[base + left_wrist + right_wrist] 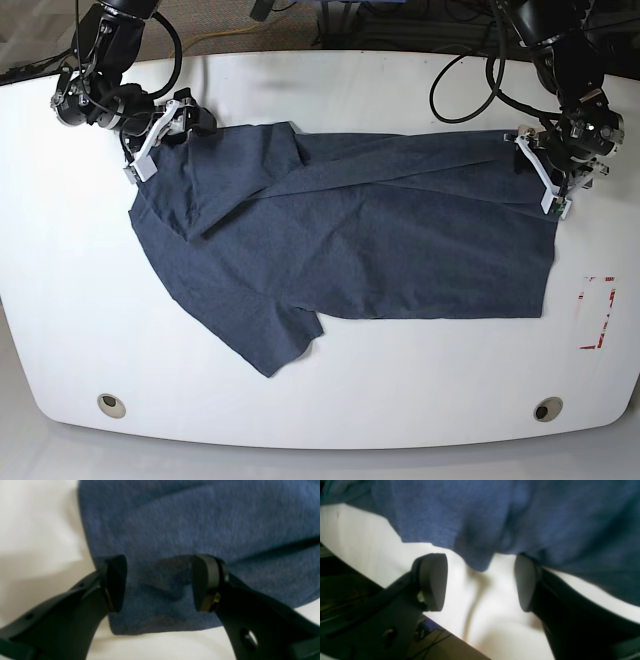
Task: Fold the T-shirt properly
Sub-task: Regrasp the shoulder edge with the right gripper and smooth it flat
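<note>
t-shirt [350, 250] lies spread across white surface [330, 400], far long edge already folded over, one sleeve sticking out near you. left claw [158, 582] spread astride hem corner, right claw [480, 582] spread beside shoulder edge. you hold nothing; most folds left.

Even, bright overhead light is filling the base view, and the white table [330, 400] is reflecting it almost to glare, washing out its surface detail. The T-shirt [350, 250] is casting only thin, soft shadows along its folds. The table's edges are bowing outward, showing wide-angle distortion.

Both wrist views are looking soft and blurred. In the left wrist view the fingers [115, 582] are reading as near-black shapes and throwing a dim shadow onto the cloth [200, 525]. In the right wrist view the tabletop [480, 610] is blowing out to white, with a blurred grey shadow streaking under the hanging fabric [495, 517].
</note>
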Tool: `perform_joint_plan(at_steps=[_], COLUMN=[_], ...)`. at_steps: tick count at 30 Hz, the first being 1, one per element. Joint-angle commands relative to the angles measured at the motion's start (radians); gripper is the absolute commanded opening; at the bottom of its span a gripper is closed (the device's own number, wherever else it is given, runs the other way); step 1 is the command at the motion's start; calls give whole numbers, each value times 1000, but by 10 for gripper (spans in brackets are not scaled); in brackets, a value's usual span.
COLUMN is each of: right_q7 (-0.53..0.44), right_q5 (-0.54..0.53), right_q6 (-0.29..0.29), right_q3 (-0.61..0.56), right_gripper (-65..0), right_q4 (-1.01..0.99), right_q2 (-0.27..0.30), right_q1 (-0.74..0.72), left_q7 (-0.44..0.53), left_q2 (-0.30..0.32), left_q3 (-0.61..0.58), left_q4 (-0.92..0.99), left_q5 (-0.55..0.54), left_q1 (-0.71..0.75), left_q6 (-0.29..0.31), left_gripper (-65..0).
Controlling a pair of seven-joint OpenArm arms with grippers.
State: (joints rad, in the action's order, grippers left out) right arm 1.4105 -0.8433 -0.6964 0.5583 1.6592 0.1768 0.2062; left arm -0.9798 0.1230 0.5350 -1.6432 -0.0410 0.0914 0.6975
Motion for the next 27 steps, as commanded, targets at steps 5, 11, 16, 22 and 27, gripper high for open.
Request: perform_joint_plan(at_steps=[5, 11, 16, 22, 27], right_q7=[-61, -116, -124, -84, -84], right_q5=[-26, -23, -29, -31, -31], right_q6=[-2, -2, -2, -2, -2], right_q3=[-47, -54, -51, -45, -54], right_gripper=[-304, -520, -650, -650, -650], right_q4=[8, -24, -55, 106, 183], right_q2=[11, 13, 23, 23, 46], right_q1=[-7, -14, -35, -37, -89], left_q7=[15, 15, 15, 15, 15], left_q2=[17, 17, 17, 19, 19], left_q3=[1, 1, 1, 0, 0], left_q4=[-12, -10, -10, -10, -10], left_q5=[-4, -4, -4, -4, -3], left_q1=[-9, -9, -9, -9, -8], left_q6=[1, 1, 1, 1, 1], left_gripper=[-275, -276, -276, -276, -276])
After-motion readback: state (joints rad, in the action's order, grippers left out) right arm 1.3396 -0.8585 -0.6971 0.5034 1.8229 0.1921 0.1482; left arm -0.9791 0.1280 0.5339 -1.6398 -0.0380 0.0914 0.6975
